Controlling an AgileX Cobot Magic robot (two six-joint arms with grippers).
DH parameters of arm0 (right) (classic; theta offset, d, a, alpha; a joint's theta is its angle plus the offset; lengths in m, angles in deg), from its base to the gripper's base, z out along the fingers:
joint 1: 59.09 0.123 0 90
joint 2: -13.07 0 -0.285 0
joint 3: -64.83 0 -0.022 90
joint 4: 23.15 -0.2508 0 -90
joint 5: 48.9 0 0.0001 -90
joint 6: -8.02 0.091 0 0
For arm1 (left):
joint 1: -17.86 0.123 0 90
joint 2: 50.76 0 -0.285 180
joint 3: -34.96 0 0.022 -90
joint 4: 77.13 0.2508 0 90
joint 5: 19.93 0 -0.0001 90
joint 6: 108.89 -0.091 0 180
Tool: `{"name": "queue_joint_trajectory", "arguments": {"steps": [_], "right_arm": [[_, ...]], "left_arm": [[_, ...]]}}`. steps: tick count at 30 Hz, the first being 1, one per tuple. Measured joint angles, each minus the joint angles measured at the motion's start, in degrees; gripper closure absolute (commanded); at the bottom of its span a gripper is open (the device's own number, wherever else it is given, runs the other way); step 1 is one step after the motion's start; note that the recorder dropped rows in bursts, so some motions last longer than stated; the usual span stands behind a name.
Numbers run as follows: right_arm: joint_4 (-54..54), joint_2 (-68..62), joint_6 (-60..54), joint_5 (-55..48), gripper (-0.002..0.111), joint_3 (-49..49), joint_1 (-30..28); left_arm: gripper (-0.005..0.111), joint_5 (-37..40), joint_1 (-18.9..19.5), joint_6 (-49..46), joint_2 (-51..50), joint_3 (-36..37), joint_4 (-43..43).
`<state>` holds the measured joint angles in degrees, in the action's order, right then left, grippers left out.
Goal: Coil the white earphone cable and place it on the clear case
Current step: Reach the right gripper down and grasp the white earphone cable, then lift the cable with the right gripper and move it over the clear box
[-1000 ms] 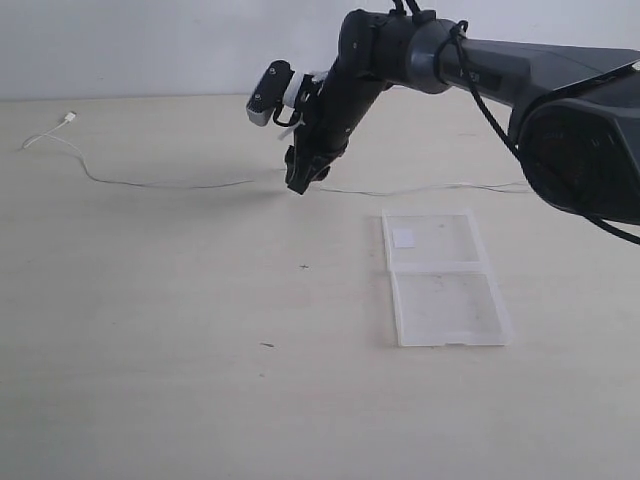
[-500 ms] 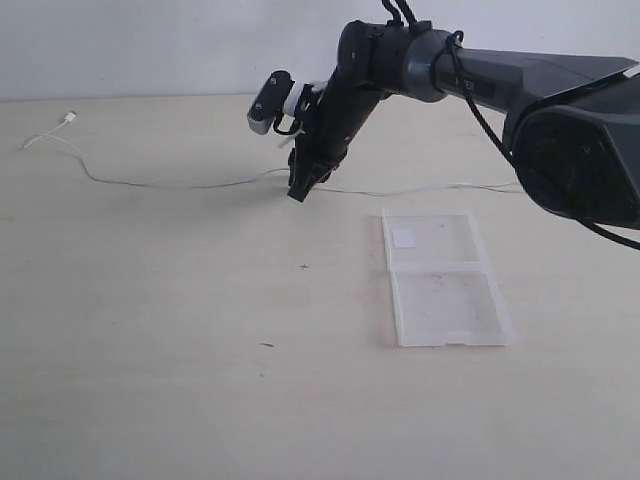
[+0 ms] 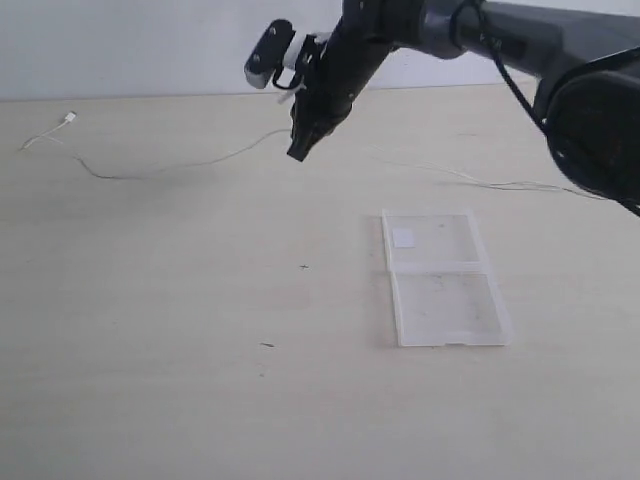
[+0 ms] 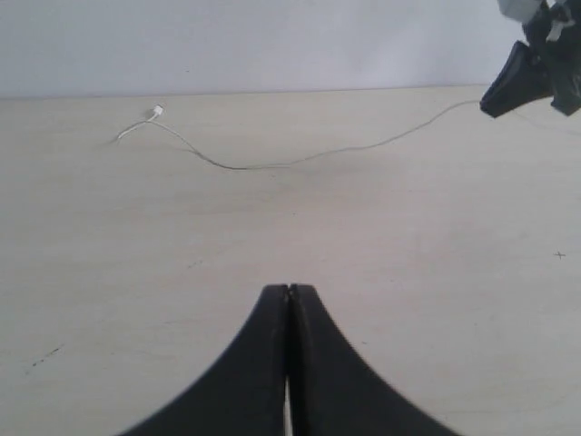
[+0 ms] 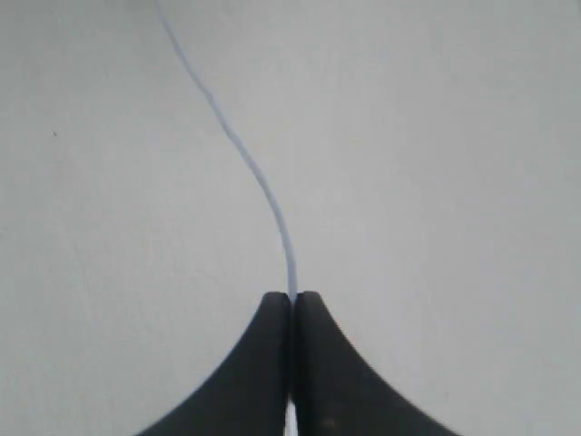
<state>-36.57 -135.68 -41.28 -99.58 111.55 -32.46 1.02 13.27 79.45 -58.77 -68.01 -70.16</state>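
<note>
The right gripper [image 5: 291, 300] has its jaws pressed fully together, with the white earphone cable [image 5: 243, 154] pinched at their very tip. The cord leaves the seam between them and curves away in one thin line. The grip sits somewhere along the cable's middle, not at an end, and the gripper hangs above the table [image 3: 150, 330], so the cord is lifted at that spot. On one side it sags down to the tabletop and runs out to the small plug [image 3: 68, 118] at the far left. On the other side it trails rightward along the table and disappears behind the right arm; the earbuds are not visible. The left gripper [image 4: 289, 291] is also closed tight, holds nothing, and hovers over bare table well apart from the cord. The clear case [image 3: 445, 305] lies open and flat, near the rightward run of cable but not touching it.

The main risk is the hold itself. The cord is so thin, and caught so near the fingertips, that a tug from either trailing length could slide it free. The two long loose ends may also drag unevenly and tangle instead of looping. The rightward run could sweep across the light case and push it out of place.
</note>
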Motion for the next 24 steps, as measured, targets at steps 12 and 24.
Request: {"name": "queue_joint_trajectory", "arguments": {"steps": [12,24], "right_arm": [[0.34,21.14,14.14,-7.54,0.108,0.00,0.00],[10.31,33.45,20.17,-16.12,0.108,0.00,0.00]], "left_arm": [[0.107,0.00,0.00,0.00,0.00,0.00,0.00],[0.107,0.00,0.00,0.00,0.00,0.00,0.00]]}}
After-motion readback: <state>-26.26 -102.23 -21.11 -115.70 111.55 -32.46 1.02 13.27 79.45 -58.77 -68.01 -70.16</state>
